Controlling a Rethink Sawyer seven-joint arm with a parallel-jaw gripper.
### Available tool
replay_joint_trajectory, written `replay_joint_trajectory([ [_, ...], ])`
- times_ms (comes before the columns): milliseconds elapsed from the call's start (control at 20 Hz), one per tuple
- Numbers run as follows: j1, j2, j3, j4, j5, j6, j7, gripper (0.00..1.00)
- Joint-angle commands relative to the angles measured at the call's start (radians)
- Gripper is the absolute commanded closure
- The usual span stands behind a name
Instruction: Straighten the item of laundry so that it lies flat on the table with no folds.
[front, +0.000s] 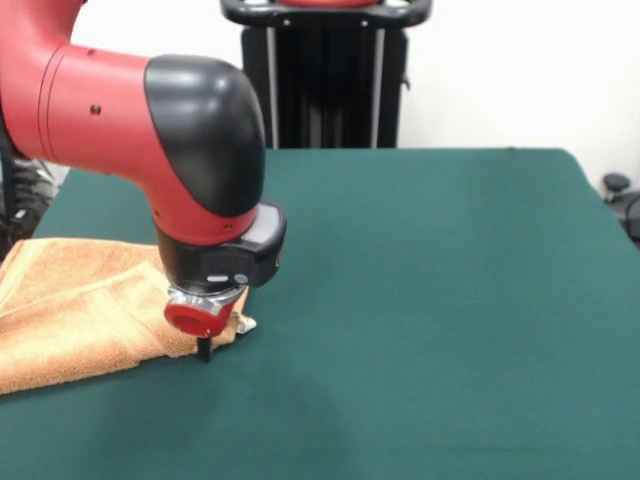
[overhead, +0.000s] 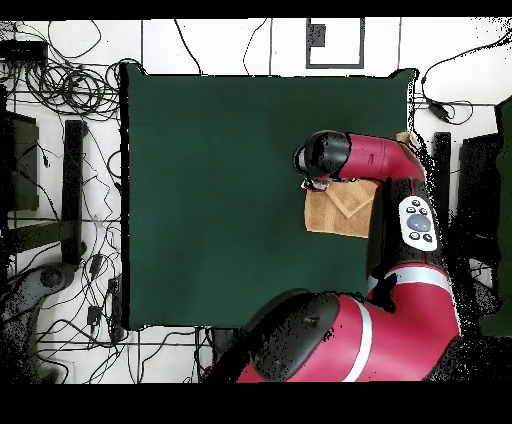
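Towel lies folded at the surface's nine o'clock edge in the front view. Tool sits at its corner; finger state cannot be told. Risk: catching both layers would drag the fold along, not open it.

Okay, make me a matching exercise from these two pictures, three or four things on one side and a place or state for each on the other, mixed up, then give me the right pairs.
Things
1. towel
2. claw
3. table
4. black stand

Places or states
A. behind the table's far edge in the front view
B. folded over on itself, lying at one edge of the table
C. down at the towel's corner
D. dark green, mostly bare

Pairs: 1-B, 2-C, 3-D, 4-A
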Motion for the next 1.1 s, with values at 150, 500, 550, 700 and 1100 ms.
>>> replay_joint_trajectory([
  [150,-0.006,0.087,0.178,0.070,0.037,0.159,-0.411,0.00],
  [500,0.078,0.088,0.074,-0.024,-0.143,0.126,-0.401,0.00],
  [550,0.097,0.086,0.055,-0.038,-0.183,0.107,-0.400,0.00],
  [700,0.127,0.086,0.027,-0.068,-0.258,0.105,-0.380,1.00],
  [1100,0.227,0.092,-0.064,-0.153,-0.399,0.153,-0.298,1.00],
])
